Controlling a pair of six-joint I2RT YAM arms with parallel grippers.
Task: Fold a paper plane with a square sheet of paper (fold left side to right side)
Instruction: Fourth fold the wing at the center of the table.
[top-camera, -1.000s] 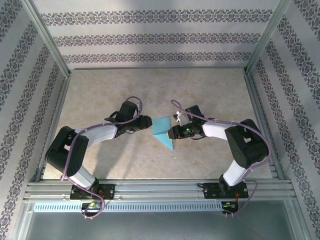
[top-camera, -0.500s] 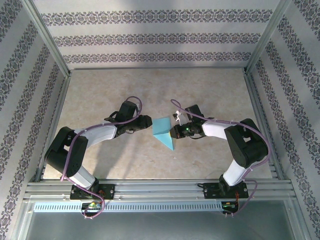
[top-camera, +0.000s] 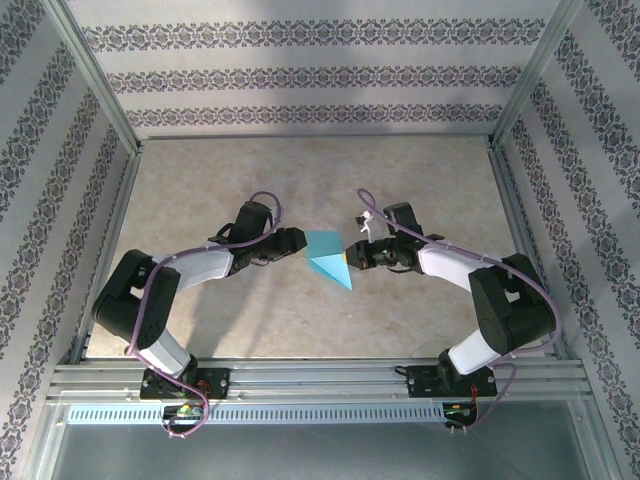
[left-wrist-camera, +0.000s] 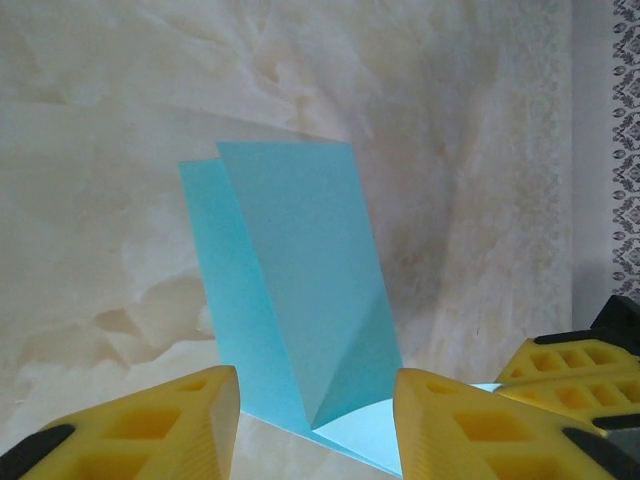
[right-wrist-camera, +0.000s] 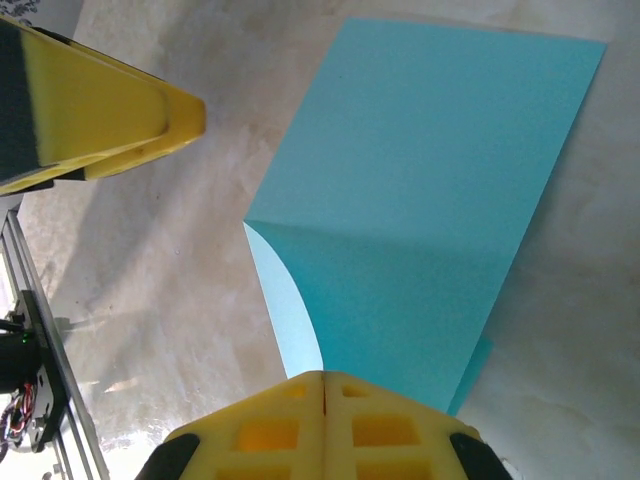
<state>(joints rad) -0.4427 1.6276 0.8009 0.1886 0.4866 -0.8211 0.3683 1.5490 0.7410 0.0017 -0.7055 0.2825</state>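
The blue sheet of paper lay in the middle of the table, between the two arms. It was partly folded, and one flap stood up off the table. The right gripper had its jaws pressed tight on the paper's right side. The left gripper sat just beside the paper's left side with its jaws apart, holding nothing.
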